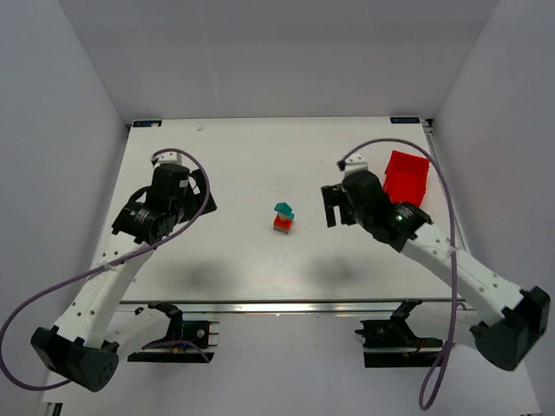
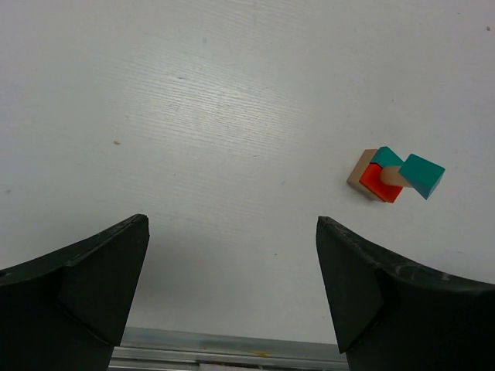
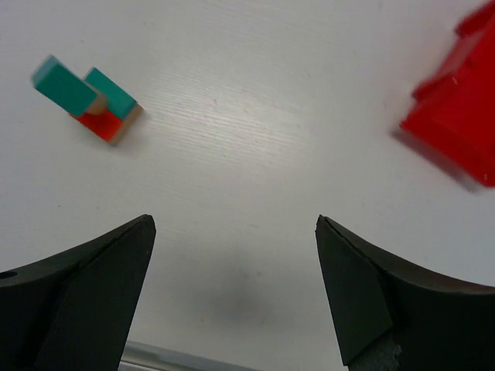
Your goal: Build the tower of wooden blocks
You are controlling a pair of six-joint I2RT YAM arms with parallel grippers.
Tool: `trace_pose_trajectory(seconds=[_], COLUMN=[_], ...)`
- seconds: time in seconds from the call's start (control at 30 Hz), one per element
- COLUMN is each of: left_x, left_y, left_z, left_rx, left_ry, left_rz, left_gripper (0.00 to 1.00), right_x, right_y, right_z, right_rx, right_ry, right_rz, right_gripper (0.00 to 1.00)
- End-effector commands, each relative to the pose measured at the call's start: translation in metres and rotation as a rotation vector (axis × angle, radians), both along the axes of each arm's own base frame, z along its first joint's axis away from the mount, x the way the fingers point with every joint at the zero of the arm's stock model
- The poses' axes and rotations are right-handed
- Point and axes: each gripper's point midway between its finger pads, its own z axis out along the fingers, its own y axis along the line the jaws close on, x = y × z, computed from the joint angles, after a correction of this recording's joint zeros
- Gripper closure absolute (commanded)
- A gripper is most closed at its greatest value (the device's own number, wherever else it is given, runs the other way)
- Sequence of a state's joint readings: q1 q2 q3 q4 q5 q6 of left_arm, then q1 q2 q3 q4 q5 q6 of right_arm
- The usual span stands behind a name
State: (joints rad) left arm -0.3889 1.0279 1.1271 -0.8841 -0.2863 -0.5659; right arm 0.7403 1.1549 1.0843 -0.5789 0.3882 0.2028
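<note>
Standing mid-way across the white table (image 1: 234, 269), the wood block tower (image 1: 283, 218), tan base, red block, teal pieces above, left gripper (image 2: 230, 228) jaws spread wide, empty, right gripper (image 3: 232, 224) likewise agape, holding nothing, both well apart from it, red bin (image 1: 406, 178) beside the right arm

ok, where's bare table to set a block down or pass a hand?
Bare: between left gripper and wood block tower; the far strip of table behind the tower; the near strip before it. Narrower: tower to right gripper. Crowded: far-right corner, red bin beside that gripper.
</note>
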Motion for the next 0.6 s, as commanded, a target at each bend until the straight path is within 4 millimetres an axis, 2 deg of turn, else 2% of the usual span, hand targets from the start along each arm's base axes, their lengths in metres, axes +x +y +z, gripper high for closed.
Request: trace_pose_trajectory(seconds=[0.0, 0.13, 0.27, 0.5, 0.57], left_x=[-0.016, -0.023, -0.027, -0.026, -0.026], left_y=[0.014, 0.016, 0.018, 0.021, 0.021], left_z=[0.005, 0.003, 0.006, 0.009, 0.012], left_rx=[0.024, 0.023, 0.018, 0.030, 0.026], left_ry=[-0.007, 0.000, -0.021, -0.020, -0.032], left_rz=[0.031, 0.033, 0.037, 0.043, 0.047], left_gripper=[0.02, 0.02, 0.02, 0.02, 0.02], right_x=[-0.010, -0.034, -0.047, -0.051, -0.048], right_y=[-0.033, -0.057, -0.071, -0.075, -0.077], right_z=[0.003, -0.006, -0.015, -0.019, -0.013], right_rx=[0.114, 0.122, 0.133, 0.143, 0.142], right_ry=[-0.044, -0.018, 0.005, 0.017, 0.000], right_rz=[-0.227, -0.282, -0.343, -0.387, -0.391], right_gripper=[0.11, 0.11, 0.11, 0.10, 0.11])
